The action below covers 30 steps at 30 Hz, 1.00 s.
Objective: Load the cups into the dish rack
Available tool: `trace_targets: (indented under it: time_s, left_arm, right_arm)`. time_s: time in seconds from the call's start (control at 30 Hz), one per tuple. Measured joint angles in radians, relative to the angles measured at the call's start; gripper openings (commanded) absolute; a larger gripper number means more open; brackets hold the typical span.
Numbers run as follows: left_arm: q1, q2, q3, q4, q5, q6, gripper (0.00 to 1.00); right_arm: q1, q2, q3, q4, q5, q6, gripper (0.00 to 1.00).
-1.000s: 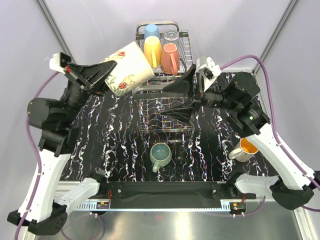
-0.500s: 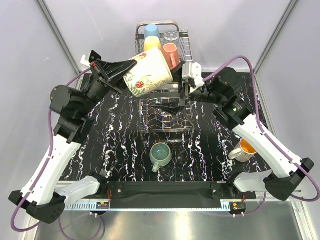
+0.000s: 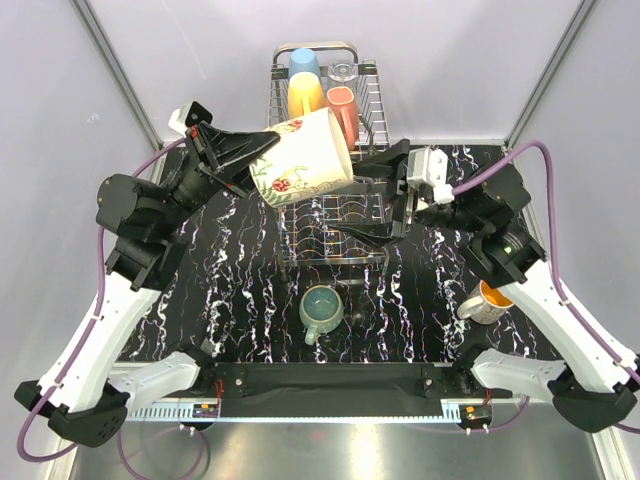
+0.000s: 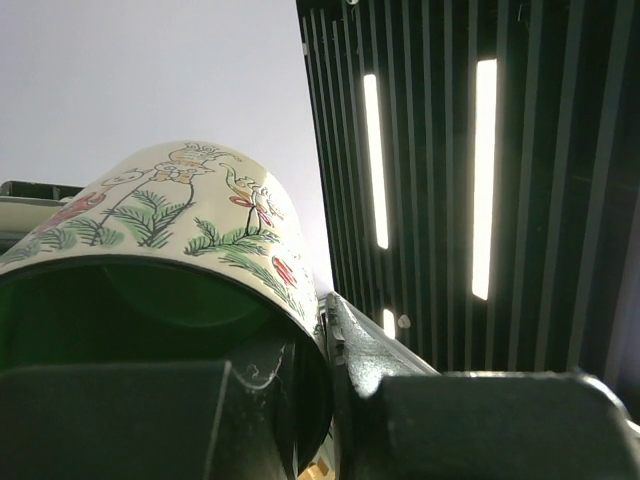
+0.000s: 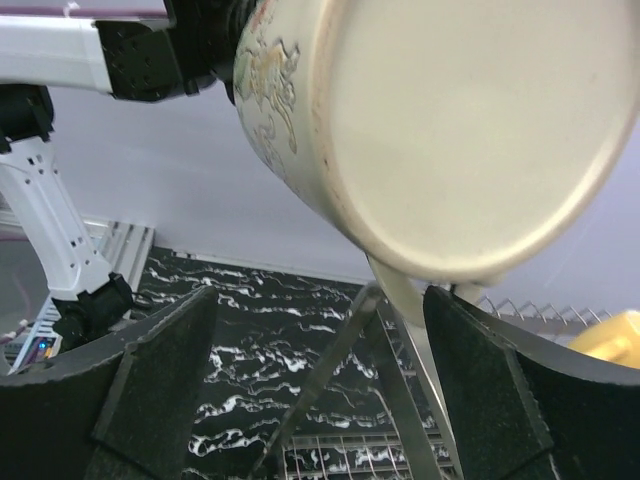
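Note:
My left gripper (image 3: 262, 152) is shut on the rim of the cream mug with flower print and green inside (image 3: 303, 157), holding it tilted above the front left of the chrome dish rack (image 3: 368, 105). The mug fills the lower left of the left wrist view (image 4: 170, 215), and its base shows in the right wrist view (image 5: 470, 130). My right gripper (image 3: 372, 196) is open and empty over the rack's lower tier, just right of the mug. A light blue tumbler (image 3: 303, 62), a clear glass (image 3: 343, 71), a yellow-orange cup (image 3: 305, 94) and a salmon-pink cup (image 3: 343, 108) sit upside down in the upper basket.
A teal-green mug (image 3: 321, 308) stands on the black marble table (image 3: 230, 280) in front of the rack. An orange-inside mug (image 3: 487, 299) stands at the right, near my right arm. Grey walls close the back and sides.
My left gripper has carried the cream mug right and a little nearer, from beside the rack to above its front left. My right gripper first moved in beside the mug, then drew back right and lower.

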Motion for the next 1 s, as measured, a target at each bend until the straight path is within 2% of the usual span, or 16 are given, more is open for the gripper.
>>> trace_targets:
  time_s: [0.33,0.53,0.77,1.0]
  left_arm:
    - [-0.041,-0.028,0.012,-0.031,0.029,0.005,0.00]
    - [-0.087,-0.039,0.012,-0.034,0.040,0.006,0.00]
    - [-0.130,-0.035,0.012,-0.028,0.042,0.008,0.00]
    - [-0.141,-0.032,0.013,0.006,0.043,0.003,0.00]
  right_arm:
    - [0.000,-0.044,-0.002,-0.144,0.109,-0.077,0.86]
    - [-0.001,-0.007,0.036,-0.135,0.082,-0.058,0.79]
    - [-0.002,0.113,0.119,-0.015,-0.089,0.063,0.64]
    - [-0.002,0.145,0.110,0.115,-0.175,0.198,0.37]
